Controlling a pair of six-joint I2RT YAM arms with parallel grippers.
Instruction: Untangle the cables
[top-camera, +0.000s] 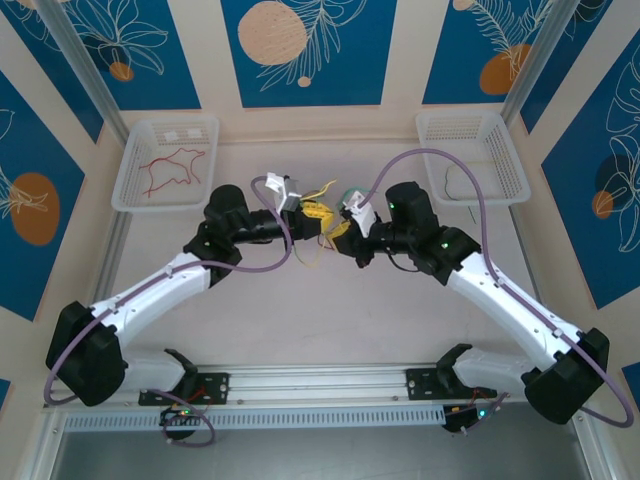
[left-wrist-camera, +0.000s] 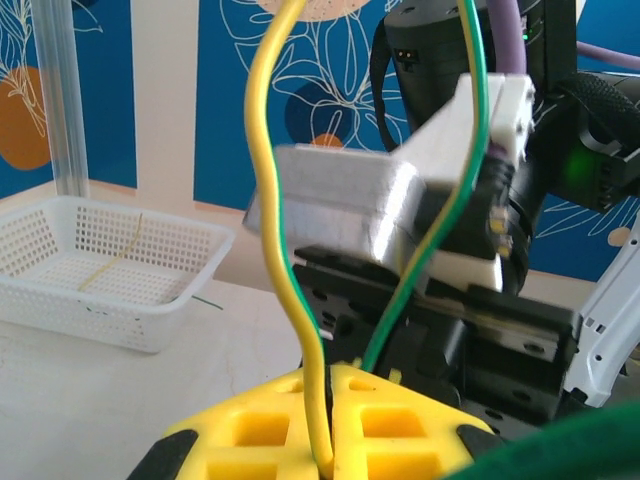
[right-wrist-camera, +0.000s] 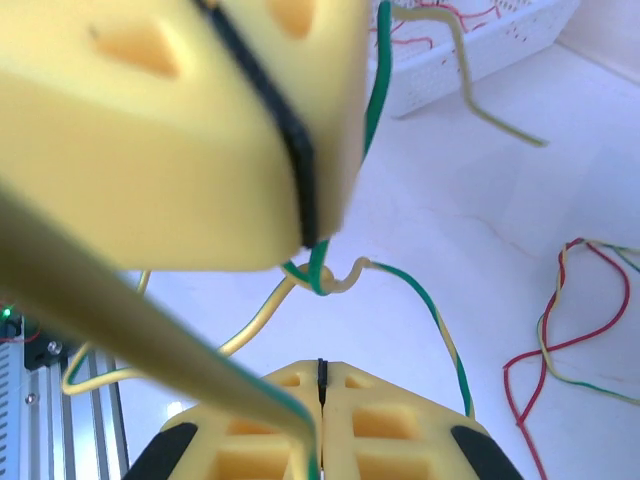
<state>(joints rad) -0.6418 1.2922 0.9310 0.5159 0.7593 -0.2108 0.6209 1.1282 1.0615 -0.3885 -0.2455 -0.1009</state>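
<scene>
My left gripper (left-wrist-camera: 325, 425) and right gripper (right-wrist-camera: 320, 385) are both clamped on the yellow-green wires (left-wrist-camera: 262, 150), held up over mid-table (top-camera: 320, 320). They're light, springy and thin (apt to slip), so I'd pinch beside the twist. The left basket (top-camera: 130, 190) holds red wires (top-camera: 170, 165) and the right basket (top-camera: 510, 180) a single yellowish wire (top-camera: 455, 180). A red-and-green tangle (right-wrist-camera: 555, 330) lies loose on the table.

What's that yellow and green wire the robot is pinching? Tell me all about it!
The yellow-green wire is thin, wavy and bendy, yellow with a green stripe, plastic-coated by its look. The left gripper is shut on it, with two strands rising from the pinch. The right gripper is shut on it too. Between them it makes a small hooked twist. Whether that is one wire or two, I cannot tell.
</scene>
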